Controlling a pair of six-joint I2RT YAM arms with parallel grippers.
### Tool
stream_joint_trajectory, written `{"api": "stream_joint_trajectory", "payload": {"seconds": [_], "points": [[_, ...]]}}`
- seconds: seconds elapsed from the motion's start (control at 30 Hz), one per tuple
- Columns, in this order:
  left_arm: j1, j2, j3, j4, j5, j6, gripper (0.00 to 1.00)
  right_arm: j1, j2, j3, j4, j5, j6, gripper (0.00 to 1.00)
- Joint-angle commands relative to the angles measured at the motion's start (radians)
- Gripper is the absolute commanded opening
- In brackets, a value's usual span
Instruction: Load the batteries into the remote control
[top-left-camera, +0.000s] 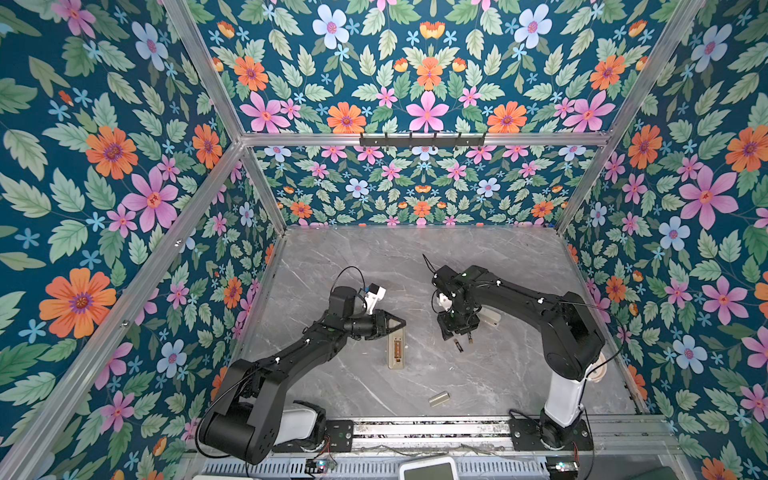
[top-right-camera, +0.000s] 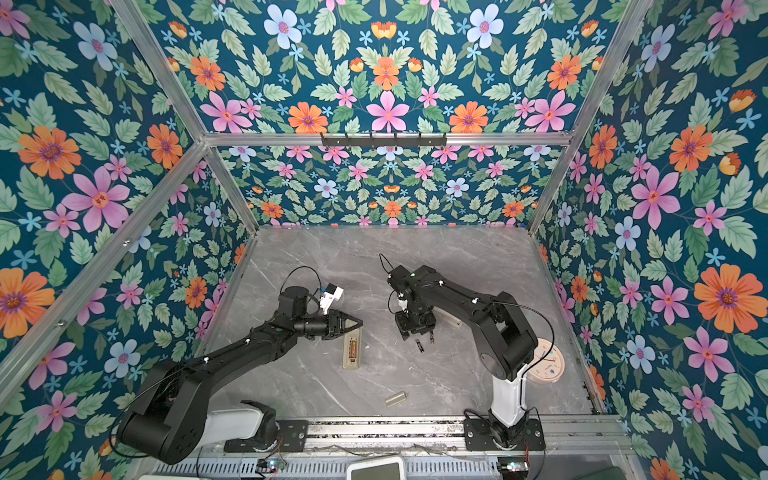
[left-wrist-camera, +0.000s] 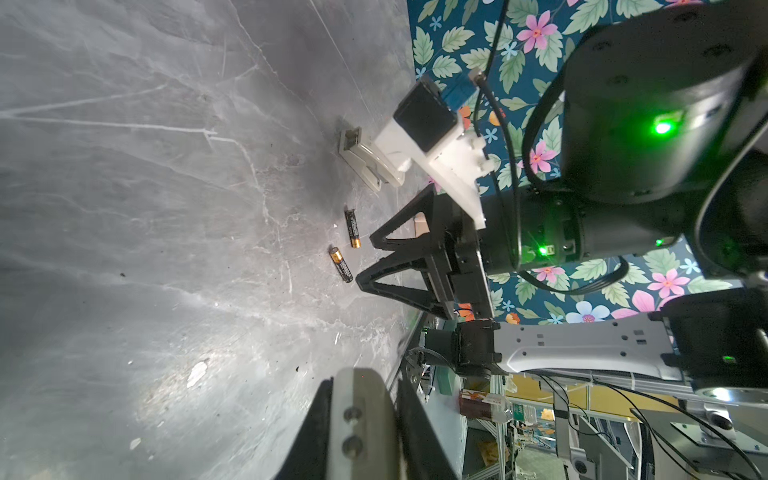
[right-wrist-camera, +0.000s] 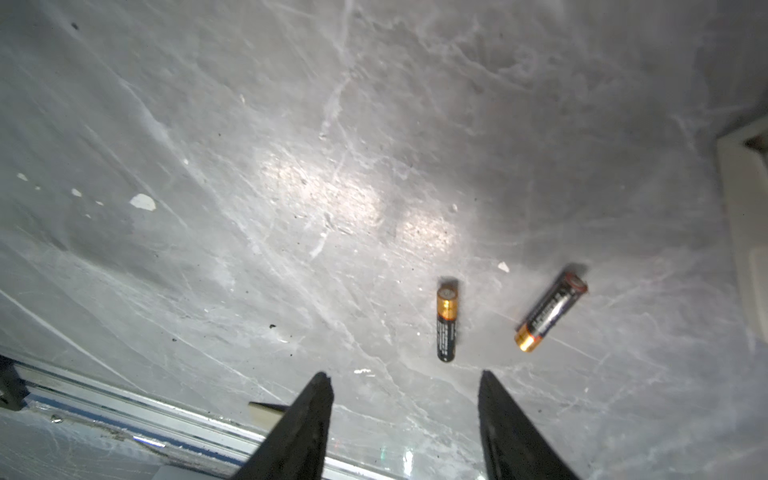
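**Right hand (right-wrist-camera: 404, 376) open over loose batteries (right-wrist-camera: 446, 319), left hand (top-left-camera: 399, 322) closed at remote control (top-left-camera: 396, 351)**

The remote control is held up off the grey marble bench (top-left-camera: 478, 257) with its open battery bay facing up. The left hand, jaws closed, grips its far end. The two batteries lie on the bench to the right, near each other but apart. The right hand points down just above them, jaws spread, holding nothing.

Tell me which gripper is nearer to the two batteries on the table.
Right. The right gripper hangs just beside the batteries, jaws apart with nothing between. The left gripper holds the far end of the remote control, clearly further from them.
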Motion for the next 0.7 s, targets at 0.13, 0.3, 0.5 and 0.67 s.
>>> {"api": "stream_joint_trajectory", "payload": {"seconds": [0.13,0.3,0.5,0.67], "points": [[0.001,-0.041,0.002,-0.024,0.043,0.057,0.00,-0.025,0.010,-0.006,0.000,-0.010,-0.038,0.54],[0.003,-0.053,0.001,-0.036,0.053,0.071,0.00,-0.025,0.028,-0.008,0.014,-0.018,-0.042,0.53],[0.004,-0.062,-0.001,-0.052,0.055,0.070,0.00,-0.026,0.058,-0.009,0.034,-0.016,-0.041,0.50],[0.005,-0.069,-0.013,-0.034,0.050,0.047,0.00,-0.027,0.079,-0.010,0.045,-0.014,-0.043,0.48]]}}
